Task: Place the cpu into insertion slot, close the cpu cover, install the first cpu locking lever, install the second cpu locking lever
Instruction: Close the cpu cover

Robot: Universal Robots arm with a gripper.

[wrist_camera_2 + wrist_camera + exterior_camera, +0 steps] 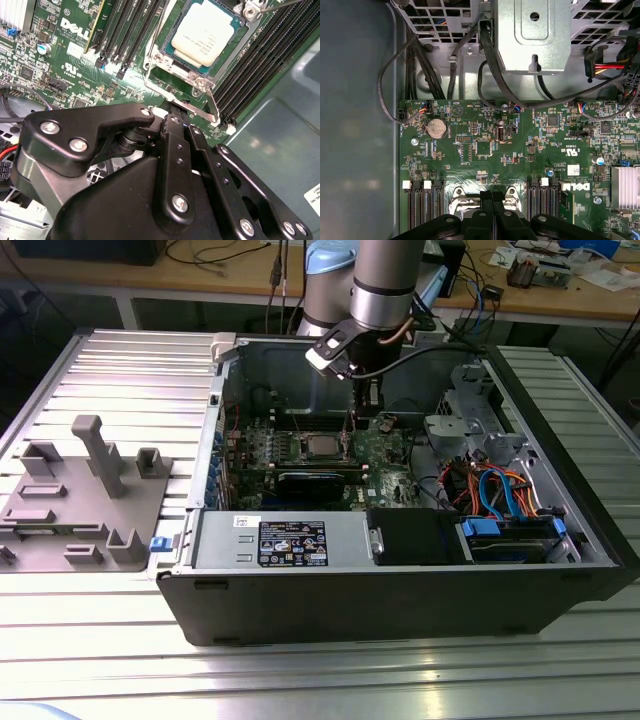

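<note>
cpu (205, 30) — seated in the insertion slot (156, 59), cpu cover (200, 82) standing open.
Hand (172, 116) clenched with nothing between the fingers, tips just beside the slot's rim. Judged light, rigid and fragile — hold by the edges only.

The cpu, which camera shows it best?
The second wrist view: the cpu is close, its silver top in plain sight. The exterior view shows it as a small, far-off square. In the first wrist view the gripper hides it.

cpu (206, 31) sits in insertion slot (186, 106), cpu cover (172, 67) still up
</note>
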